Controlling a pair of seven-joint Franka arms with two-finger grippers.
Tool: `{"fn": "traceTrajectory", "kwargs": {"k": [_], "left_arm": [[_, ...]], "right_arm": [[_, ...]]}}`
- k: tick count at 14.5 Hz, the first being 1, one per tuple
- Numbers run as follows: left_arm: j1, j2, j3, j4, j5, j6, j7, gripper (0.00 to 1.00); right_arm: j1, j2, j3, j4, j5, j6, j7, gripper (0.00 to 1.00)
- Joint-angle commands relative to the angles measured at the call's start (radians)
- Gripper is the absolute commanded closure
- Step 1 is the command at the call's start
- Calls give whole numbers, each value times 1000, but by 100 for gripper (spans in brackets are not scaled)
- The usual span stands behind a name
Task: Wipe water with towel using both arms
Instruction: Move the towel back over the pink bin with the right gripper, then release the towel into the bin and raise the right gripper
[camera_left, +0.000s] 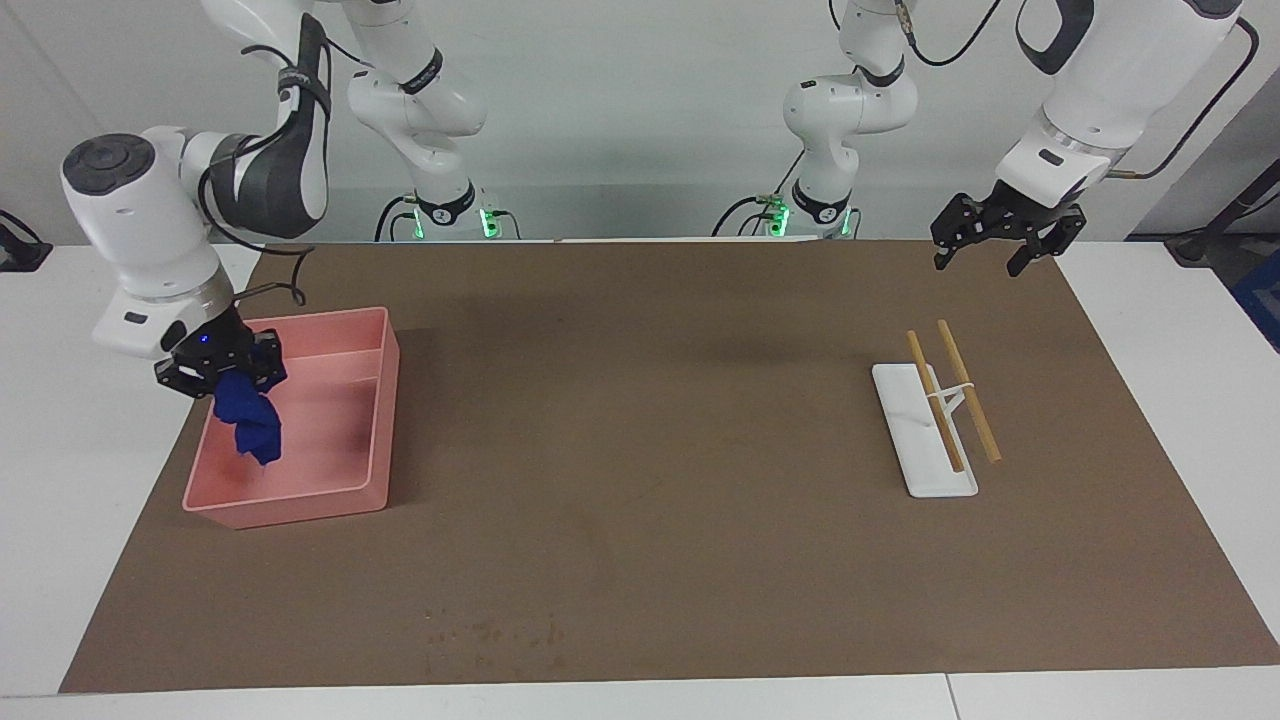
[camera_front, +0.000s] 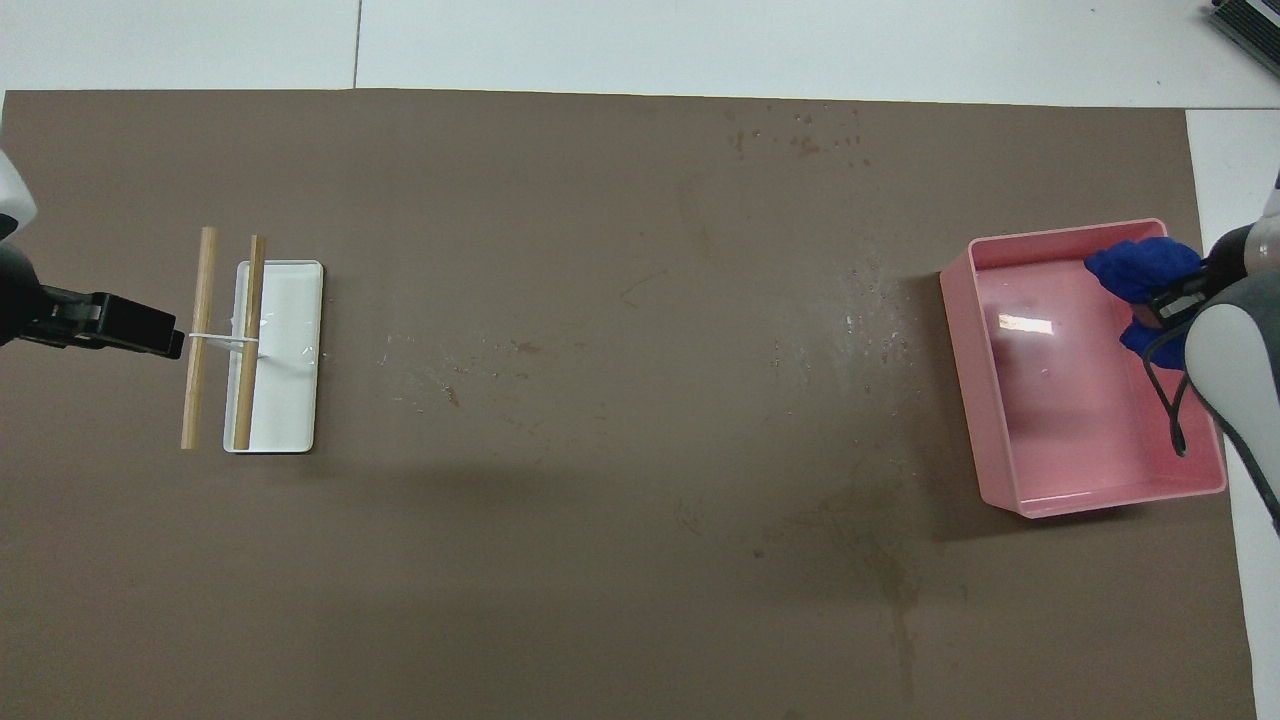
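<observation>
Right claw (camera_left: 218, 368) pinching towel (camera_left: 250, 424) over pink tray (camera_left: 385, 400) by tabletop edge, left claw (camera_left: 1000, 245) spread & waiting; risk: cloth snags tray rim, tips it.

Obstacles — pink tray (camera_left: 385, 400) toward the right arm's end, white stand with chopsticks (camera_left: 940, 420) toward the left arm's; the brown mat (camera_left: 650, 400) between lay open.

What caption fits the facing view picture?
Right gripper dangles the blue towel over the pink tray; left gripper waits open.
</observation>
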Motion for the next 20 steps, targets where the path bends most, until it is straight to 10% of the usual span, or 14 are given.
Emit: {"fn": "traceTrajectory", "kwargs": {"k": [1,4,5,6,11,16,20], "left_arm": [[7,-28,-1,-33,-13,9,5,0],[7,-28,-1,-32,-13,9,5,0],[7,-28,-1,-33,-13,9,5,0],[7,-28,-1,-32,-13,9,5,0],[7,-28,-1,-33,-13,9,5,0],[7,-28,-1,-33,-13,9,5,0],[7,-28,-1,-33,-13,9,5,0]], "right_arm": [[10,-11,17,-62,-12,56,56,82],[24,-9,18,-59,-12,54,171,73],[24,-9,18,-59,-9,56,172,57],[21,-9,18,-59,-7,56,170,1],[24,-11,24,8,59,-11,175,0],[108,-12,35,305,69,-428,320,0],[119,-64,52,350,96,-616,406,0]]}}
